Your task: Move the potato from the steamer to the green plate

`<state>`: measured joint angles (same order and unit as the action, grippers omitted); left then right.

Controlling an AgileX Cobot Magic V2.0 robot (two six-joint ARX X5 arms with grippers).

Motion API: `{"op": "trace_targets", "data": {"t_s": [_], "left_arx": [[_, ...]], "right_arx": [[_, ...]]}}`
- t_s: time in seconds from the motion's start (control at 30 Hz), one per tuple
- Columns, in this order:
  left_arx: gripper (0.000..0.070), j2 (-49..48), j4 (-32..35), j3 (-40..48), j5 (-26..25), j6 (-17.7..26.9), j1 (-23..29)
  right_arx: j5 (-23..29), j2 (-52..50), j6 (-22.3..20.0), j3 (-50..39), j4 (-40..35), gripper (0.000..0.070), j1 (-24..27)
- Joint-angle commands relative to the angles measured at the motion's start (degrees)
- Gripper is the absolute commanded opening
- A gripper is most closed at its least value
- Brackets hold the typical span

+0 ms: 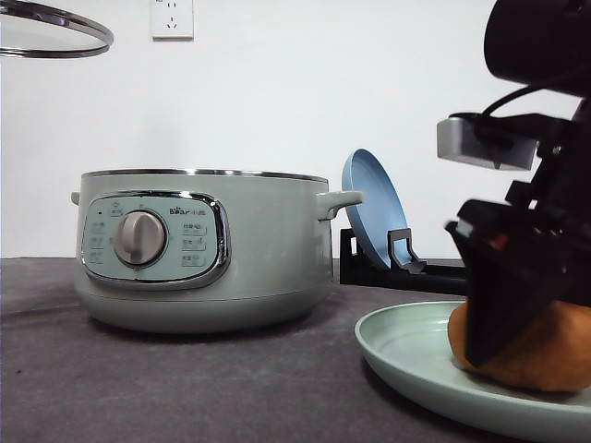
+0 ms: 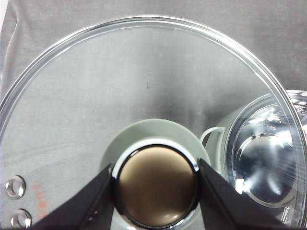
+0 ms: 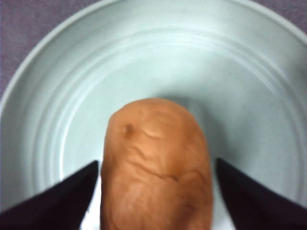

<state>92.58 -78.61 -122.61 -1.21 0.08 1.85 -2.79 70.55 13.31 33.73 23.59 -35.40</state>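
Right end effector (image 3: 156,191): your fingers stand spread, apart from the potato on both sides, gripping nothing.
Potato (image 3: 156,167): lying on the green plate (image 1: 406,346).
Left end effector (image 2: 156,189): you have it clamped on the glass lid's (image 2: 96,96) knob (image 2: 156,187), held aloft.
Steamer (image 1: 268,249): uncovered on the surface (image 1: 138,388).
Blue plate (image 1: 369,208): propped behind.

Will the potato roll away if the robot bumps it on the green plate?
It might wobble, since the potato is rounded and oblong. It probably won't get far, because the green plate has a raised rim around it. Its skin looks matte and a little lumpy, so it likely isn't very slippery. The right gripper has its fingers apart on either side of it.
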Motion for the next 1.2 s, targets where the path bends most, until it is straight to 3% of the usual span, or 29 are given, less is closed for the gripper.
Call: {"op": "trace_targets", "data": {"t_s": [0.0, 0.53, 0.77, 0.9, 1.17], "left_arx": [[0.0001, -0.5, 1.9, -1.7, 0.1, -0.4, 0.0], [0.0001, -0.5, 2.0, -1.7, 0.1, -0.4, 0.0], [0.0001, -0.5, 2.0, -1.6, 0.1, -0.4, -0.1], [0.0001, -0.5, 2.0, -1.4, 0.1, -0.4, -0.6], [0.0001, -0.5, 2.4, -1.0, 0.1, -0.4, -2.4]], "right_arx": [[0.2, -1.0, -0.3, 2.5, 0.8, 0.0624, -0.3], [-0.2, -21.9, 1.3, 21.4, 23.4, 0.0632, -0.5], [0.3, -31.1, 3.8, 25.7, 27.7, 0.0635, -0.5], [0.3, -35.2, 4.4, 26.2, 29.2, 0.07, -0.5], [0.9, -39.9, 4.8, 26.3, 30.8, 0.07, -0.5]]}}
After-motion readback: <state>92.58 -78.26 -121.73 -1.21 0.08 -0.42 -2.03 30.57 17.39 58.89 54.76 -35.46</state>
